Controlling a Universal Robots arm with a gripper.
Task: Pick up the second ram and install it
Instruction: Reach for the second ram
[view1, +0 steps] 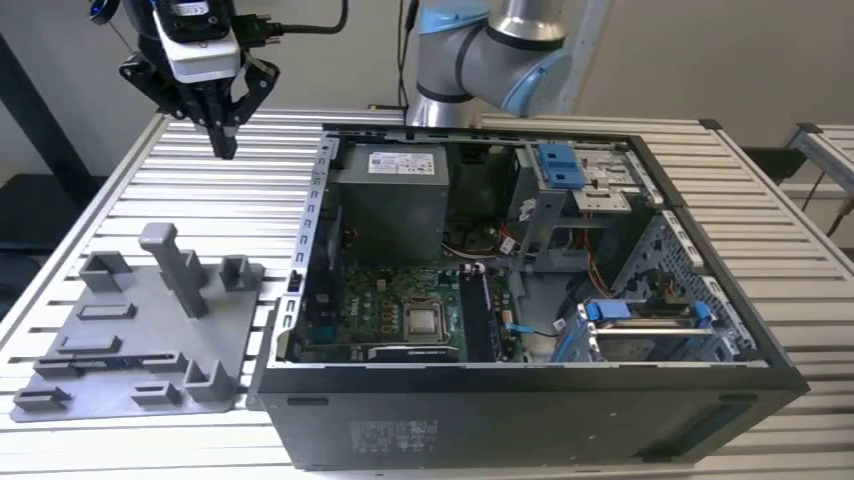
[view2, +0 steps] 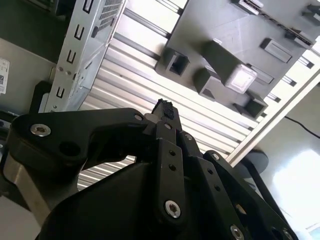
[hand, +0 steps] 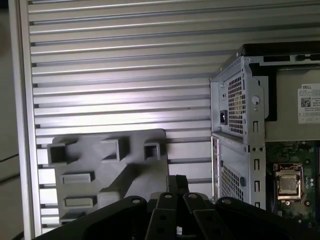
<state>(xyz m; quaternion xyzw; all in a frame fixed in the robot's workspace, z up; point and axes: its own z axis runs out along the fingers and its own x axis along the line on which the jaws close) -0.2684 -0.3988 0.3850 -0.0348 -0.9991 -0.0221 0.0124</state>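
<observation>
My gripper (view1: 223, 148) hangs high over the slatted table at the exterior view's far left, with its black fingers pointing down and shut, nothing between them. It is above and behind the grey holder plate (view1: 134, 335) and well apart from it. In both wrist views the fingertips (view2: 164, 106) (hand: 176, 180) meet, with the holder plate (view2: 210, 20) (hand: 100, 165) beyond them. The second ram is hidden from these views. The open computer case (view1: 310, 230) lies to the right of the plate, its green motherboard (view1: 394, 300) exposed, with dark memory slots (view1: 477, 315) beside the processor.
Upright blocks (view1: 174, 265) rise from the holder plate. Inside the case are a grey power supply (view1: 390, 195) and blue-tabbed drive cages (view1: 641, 315). The arm's base (view1: 467, 60) stands behind the case. The table's edge (hand: 20, 125) runs beside the plate.
</observation>
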